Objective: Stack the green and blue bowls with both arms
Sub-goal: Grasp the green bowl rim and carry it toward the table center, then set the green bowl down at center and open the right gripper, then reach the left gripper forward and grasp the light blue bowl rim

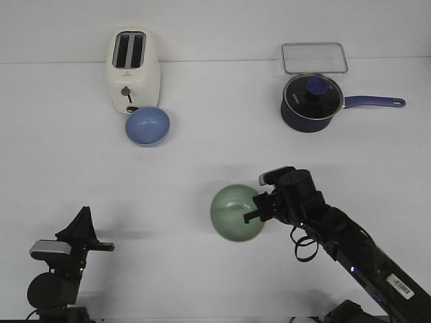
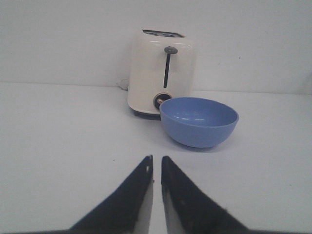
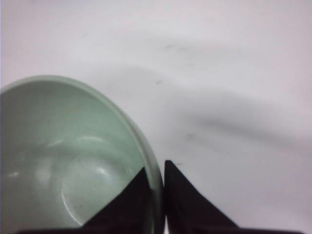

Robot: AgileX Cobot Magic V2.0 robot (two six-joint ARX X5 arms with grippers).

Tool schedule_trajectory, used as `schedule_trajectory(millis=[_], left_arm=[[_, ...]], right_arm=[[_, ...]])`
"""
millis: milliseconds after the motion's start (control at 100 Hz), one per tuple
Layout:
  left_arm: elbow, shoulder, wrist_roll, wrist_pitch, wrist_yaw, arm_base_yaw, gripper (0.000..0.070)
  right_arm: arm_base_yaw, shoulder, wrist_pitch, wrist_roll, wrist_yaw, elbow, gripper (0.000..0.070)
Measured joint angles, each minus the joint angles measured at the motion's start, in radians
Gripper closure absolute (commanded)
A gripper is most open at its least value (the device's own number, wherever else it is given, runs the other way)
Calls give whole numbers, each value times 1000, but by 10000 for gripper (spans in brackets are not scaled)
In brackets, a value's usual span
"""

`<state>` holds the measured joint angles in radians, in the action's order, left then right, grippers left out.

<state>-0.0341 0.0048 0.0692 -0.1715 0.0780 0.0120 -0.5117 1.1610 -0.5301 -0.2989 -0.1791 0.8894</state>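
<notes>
On the white tabletop (image 1: 202, 168), I'm pinching the green bowl (image 1: 236, 212) by its rim in the right claw (image 1: 261, 205), well short of the toaster (image 1: 133, 69). Blue bowl (image 1: 147, 126) touching the toaster; carry level, centre overhead first. Left claw (image 2: 156, 168) nearly closed, empty.

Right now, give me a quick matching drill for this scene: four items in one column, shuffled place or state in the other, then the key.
Items
1. green bowl
2. blue bowl
3. saucepan
4. left gripper

Places or states
A. directly in front of the toaster
B. glass lid on, handle pointing right in the front view
C. rim pinched by the right gripper, one finger inside and one outside
D. nearly shut, holding nothing, well short of the bowls

Pairs: 1-C, 2-A, 3-B, 4-D
</notes>
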Motion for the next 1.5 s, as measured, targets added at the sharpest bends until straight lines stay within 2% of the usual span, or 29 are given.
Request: schedule_trajectory(millis=[170,500,540,630,680,870,990,1070,1180,1250,1370,1500], left_arm=[[0,0,0,0,0,0,685],[0,0,3,0,0,0,685],[0,0,17,0,0,0,686],[0,0,81,0,0,0,688],[0,0,127,0,0,0,688],[0,0,323,0,0,0,688],[-1,0,443,7,0,0,687],[-12,1,499,66,0,0,687],[-55,16,533,153,0,0,687],[-106,47,536,171,0,0,686],[-214,152,534,173,19,0,687],[-349,370,499,225,58,0,687]], right_arm=[[-83,43,56,-24,21,-60,700],[-96,174,68,-24,23,-70,694],[-96,190,68,-23,22,-70,645],[-96,201,69,-19,20,-70,417],[-96,201,74,-19,19,-70,369],[-80,163,80,-9,19,-70,365],[-41,37,86,3,21,-69,366],[-2,-57,77,13,27,-69,366],[47,-172,45,23,93,-70,366],[67,-246,77,26,125,-93,368],[70,-369,142,29,132,-201,369],[70,-447,162,21,151,-332,369]])
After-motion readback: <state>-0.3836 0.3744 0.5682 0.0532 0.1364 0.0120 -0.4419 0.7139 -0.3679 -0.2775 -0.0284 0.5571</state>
